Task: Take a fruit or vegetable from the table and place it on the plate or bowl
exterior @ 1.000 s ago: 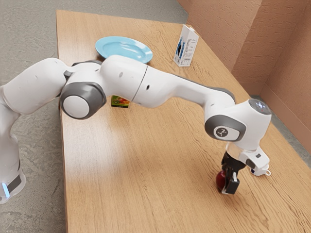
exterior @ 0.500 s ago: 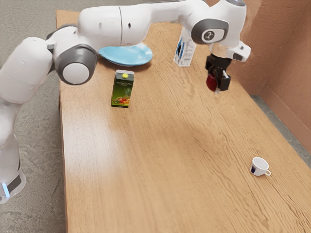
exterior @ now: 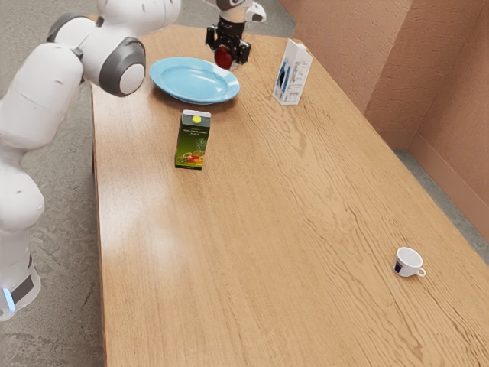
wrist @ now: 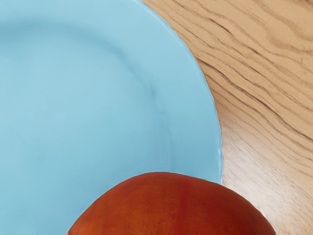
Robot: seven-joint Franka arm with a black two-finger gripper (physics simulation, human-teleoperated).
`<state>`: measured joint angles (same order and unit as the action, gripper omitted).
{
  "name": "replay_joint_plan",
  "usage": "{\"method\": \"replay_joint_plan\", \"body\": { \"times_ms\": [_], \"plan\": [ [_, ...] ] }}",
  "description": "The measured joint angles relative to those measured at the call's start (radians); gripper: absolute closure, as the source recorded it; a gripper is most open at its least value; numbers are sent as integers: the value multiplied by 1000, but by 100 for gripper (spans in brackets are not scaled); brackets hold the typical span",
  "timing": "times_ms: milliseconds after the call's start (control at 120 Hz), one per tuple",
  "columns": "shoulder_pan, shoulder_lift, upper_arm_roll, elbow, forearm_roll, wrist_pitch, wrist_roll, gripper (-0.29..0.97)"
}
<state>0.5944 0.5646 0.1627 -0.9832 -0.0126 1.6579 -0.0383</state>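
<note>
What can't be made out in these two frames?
- Fruit: exterior view, the gripper covers its sides; wrist view, the lower edge cuts it off.
- Plate: wrist view, the edges cut off most of it.
- Green carton print: exterior view, too small to read.

Rises from the exterior view's lower left edge, bends at a grey joint [exterior: 126, 67] in the upper left, and ends top centre with the black gripper [exterior: 227, 53] pointing down, fingers clamped on both sides of a red fruit [exterior: 223, 57].
</note>
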Motion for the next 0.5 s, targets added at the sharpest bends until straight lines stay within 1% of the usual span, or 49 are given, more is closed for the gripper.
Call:
{"method": "replay_joint_plan", "body": {
  "times_ms": [67,133,317,333,417,500],
  "plan": [
    [50,17,0,-1,-4,5,3,35],
    [77,24,0,-2,-10,9,6,35],
    [92,34,-1,-2,-19,17,12,35],
    [92,33,-1,-2,-19,18,13,34],
    [94,32,0,-12,-20,30,25,19],
    [100,32,0,-21,-22,47,35,10]
  ]
}}
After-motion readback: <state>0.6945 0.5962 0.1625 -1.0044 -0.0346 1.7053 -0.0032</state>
